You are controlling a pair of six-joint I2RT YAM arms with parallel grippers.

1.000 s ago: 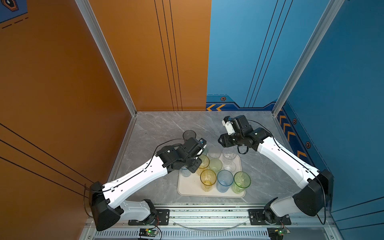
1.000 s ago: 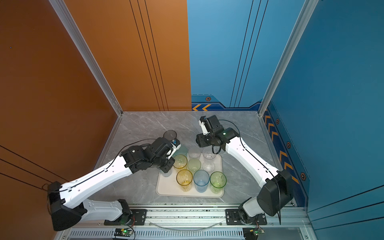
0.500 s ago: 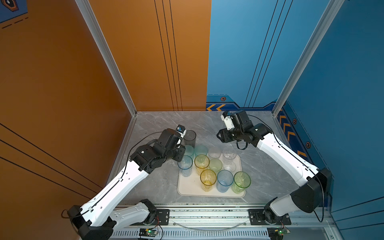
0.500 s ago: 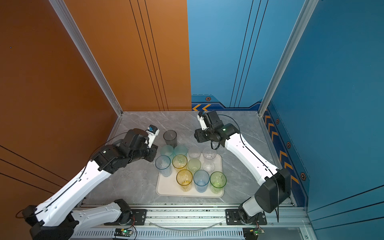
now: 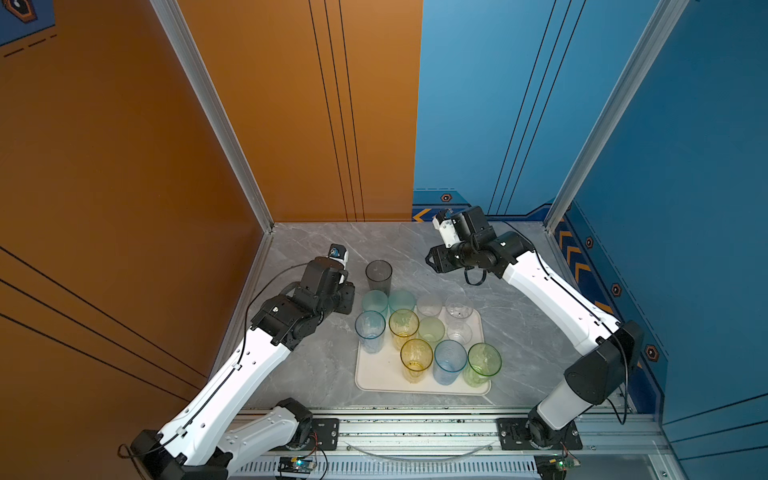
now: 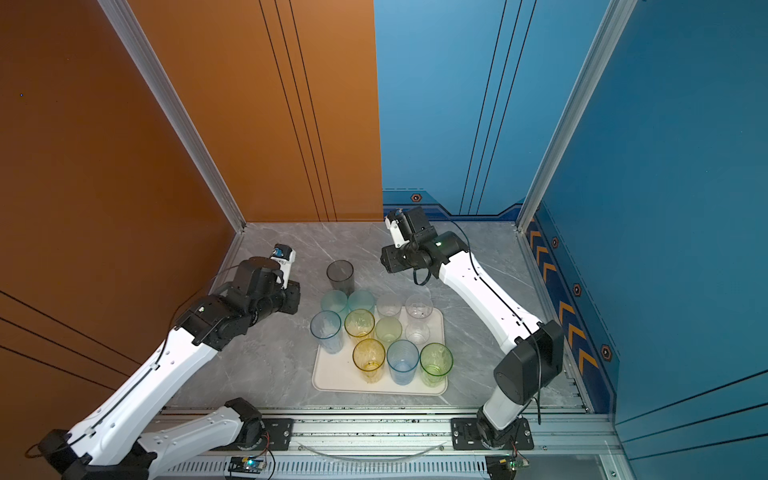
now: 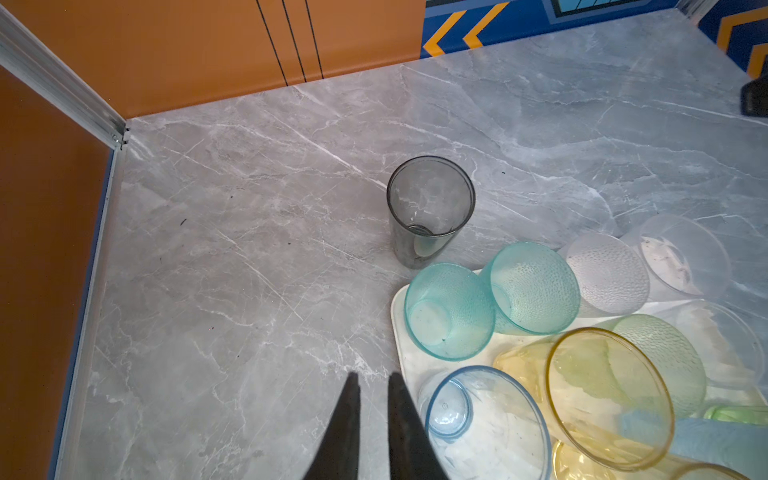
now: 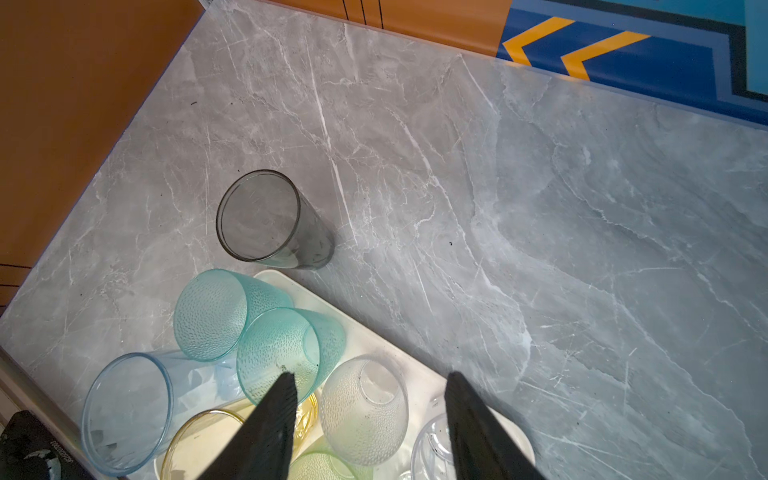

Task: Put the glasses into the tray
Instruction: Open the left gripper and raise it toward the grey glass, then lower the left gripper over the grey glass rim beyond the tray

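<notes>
A smoke-grey glass (image 5: pixel 378 276) (image 6: pixel 340 276) (image 7: pixel 430 208) (image 8: pixel 270 220) stands upright on the marble table, just beyond the far left corner of the cream tray (image 5: pixel 374 380) (image 6: pixel 332 380). Several other glasses stand in the tray, among them two teal ones (image 7: pixel 451 309), a blue one (image 5: pixel 370 330) at its left edge and a frosted clear one (image 8: pixel 365 409). My left gripper (image 7: pixel 372 376) (image 5: pixel 347 297) hangs left of the tray over bare table, shut and empty. My right gripper (image 8: pixel 370 376) (image 5: pixel 432 259) hovers open above the tray's far edge, holding nothing.
Orange walls close the left and back, blue walls the right. A metal rail (image 5: pixel 415 428) with both arm bases runs along the front edge. Bare marble (image 5: pixel 316 249) lies behind and to both sides of the tray.
My left arm has drawn back to the left, off the tray, uncovering the blue glass at the tray's left edge. My right gripper has shifted slightly toward the back wall.
</notes>
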